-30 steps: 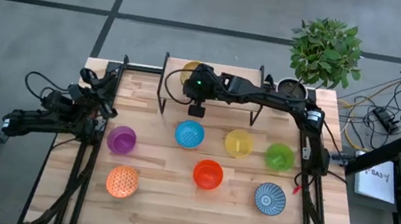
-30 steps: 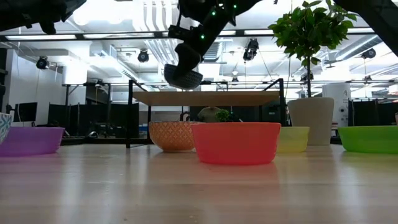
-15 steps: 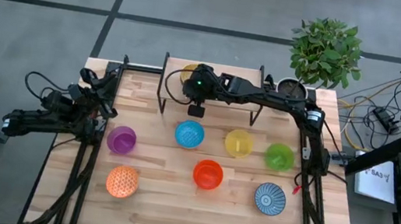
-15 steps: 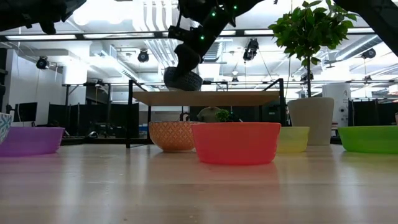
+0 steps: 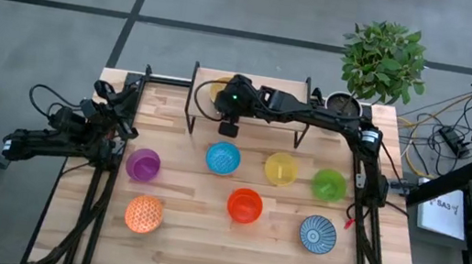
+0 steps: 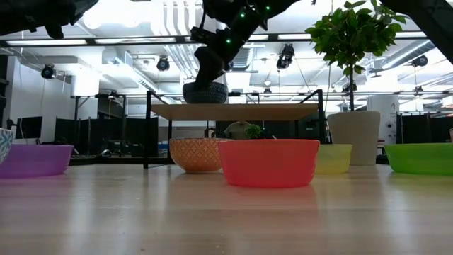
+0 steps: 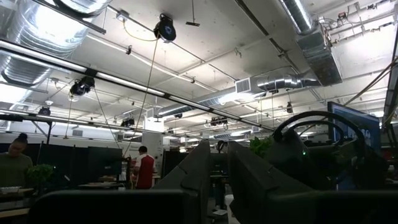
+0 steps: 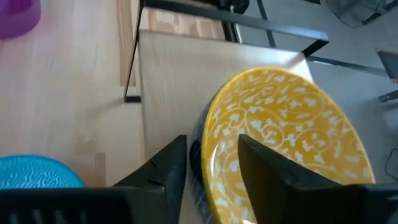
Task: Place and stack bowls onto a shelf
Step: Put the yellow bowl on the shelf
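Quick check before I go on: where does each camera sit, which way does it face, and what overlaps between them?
High view: overhead, straight down on the table; both arms show.
Low view: tabletop height, level across; the shelf with the patterned gold bowl on it, right arm above.
Left wrist view: faces the room and ceiling; own fingers show.
Right wrist view: looks down on the gold bowl; own fingers straddle its rim.
Shared: shelf and gold bowl in high, low and right wrist views.

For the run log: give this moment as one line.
right tool: open, astride patterned gold bowl rim | bowl: resting on shelf | left tool: parked at table's left edge | seven bowls on table
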`<state>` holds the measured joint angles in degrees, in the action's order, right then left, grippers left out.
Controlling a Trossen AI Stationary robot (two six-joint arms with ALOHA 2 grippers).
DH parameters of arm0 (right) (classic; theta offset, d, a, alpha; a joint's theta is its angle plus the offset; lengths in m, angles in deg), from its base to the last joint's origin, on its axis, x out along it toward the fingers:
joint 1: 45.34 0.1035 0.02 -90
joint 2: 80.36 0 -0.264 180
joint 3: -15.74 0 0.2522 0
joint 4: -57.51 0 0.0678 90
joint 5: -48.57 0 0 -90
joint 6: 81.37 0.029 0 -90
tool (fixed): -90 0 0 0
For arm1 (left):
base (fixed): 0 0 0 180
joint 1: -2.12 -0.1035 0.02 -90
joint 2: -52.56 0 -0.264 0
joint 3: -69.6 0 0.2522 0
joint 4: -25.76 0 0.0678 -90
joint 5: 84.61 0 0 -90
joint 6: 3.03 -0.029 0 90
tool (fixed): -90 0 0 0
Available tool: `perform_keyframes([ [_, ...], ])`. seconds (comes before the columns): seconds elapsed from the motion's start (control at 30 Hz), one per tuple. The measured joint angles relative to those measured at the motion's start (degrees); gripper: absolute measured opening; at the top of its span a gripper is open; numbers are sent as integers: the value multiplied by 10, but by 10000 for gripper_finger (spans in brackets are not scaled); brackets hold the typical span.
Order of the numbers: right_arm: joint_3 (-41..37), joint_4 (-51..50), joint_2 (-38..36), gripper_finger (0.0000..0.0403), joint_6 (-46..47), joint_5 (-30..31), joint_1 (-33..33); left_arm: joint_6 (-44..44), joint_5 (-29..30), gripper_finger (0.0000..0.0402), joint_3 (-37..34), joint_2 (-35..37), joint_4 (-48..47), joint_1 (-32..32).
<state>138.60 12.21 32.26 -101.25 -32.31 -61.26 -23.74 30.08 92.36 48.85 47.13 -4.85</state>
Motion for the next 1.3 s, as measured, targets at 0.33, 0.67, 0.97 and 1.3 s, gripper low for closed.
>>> perform_keyframes([
  [0.33, 37, -17, -22, 174, 32, 1, 11, 0, 0, 39, 0, 0, 0, 0],
  [0.67, 37, -231, -84, 96, 116, -50, 7, 0, 0, 39, 0, 0, -1, 0],
  [0.97, -31, -176, -73, 13, 116, -45, -24, 0, 0, 39, 0, 0, -1, 0],
  [1.3, -46, -68, -57, 12, 80, -45, -55, 0, 0, 39, 0, 0, -1, 0],
])
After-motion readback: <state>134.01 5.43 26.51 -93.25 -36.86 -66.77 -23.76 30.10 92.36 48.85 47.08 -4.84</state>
